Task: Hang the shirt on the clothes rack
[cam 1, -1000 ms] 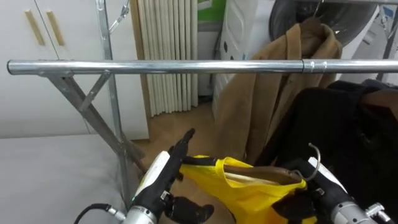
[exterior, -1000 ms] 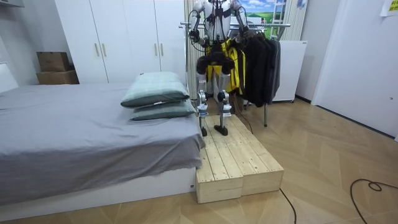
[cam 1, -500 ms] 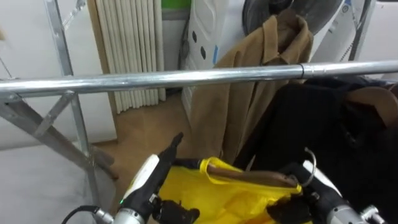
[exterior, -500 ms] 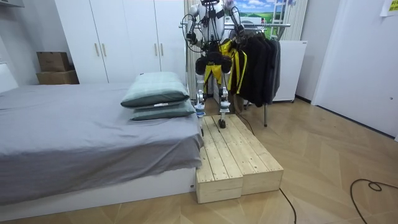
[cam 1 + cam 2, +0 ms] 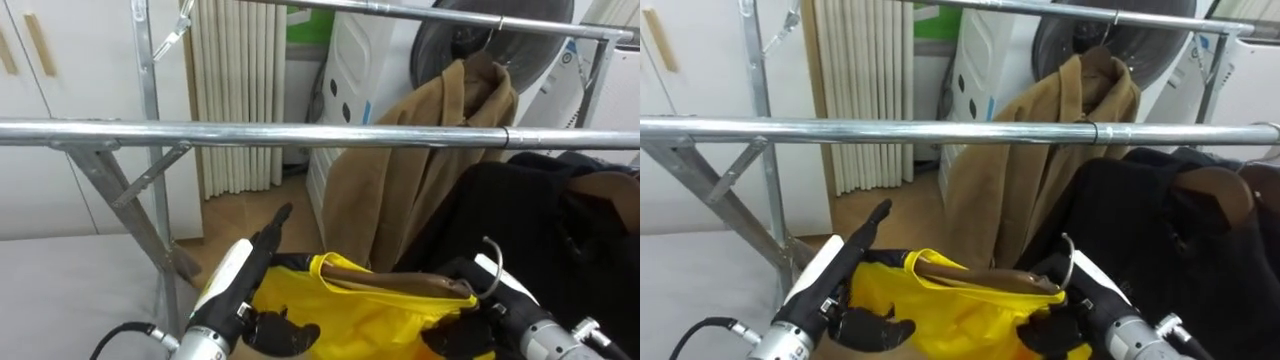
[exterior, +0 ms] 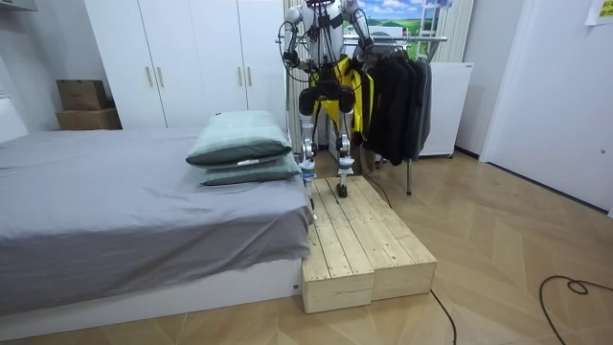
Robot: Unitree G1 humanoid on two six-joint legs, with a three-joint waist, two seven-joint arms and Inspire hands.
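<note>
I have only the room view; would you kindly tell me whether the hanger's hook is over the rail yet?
Observer: Not yet. The hook sits below the rail, just above the right hand, which grips the hanger.
Operator: Thank you. Is there free rail above it?
Observer: Yes. The rail is bare above the yellow garment; the dark clothes hang further to the right.
Operator: And where is the left hand?
Observer: The left hand is at the garment's left end, also below the rail.
</note>
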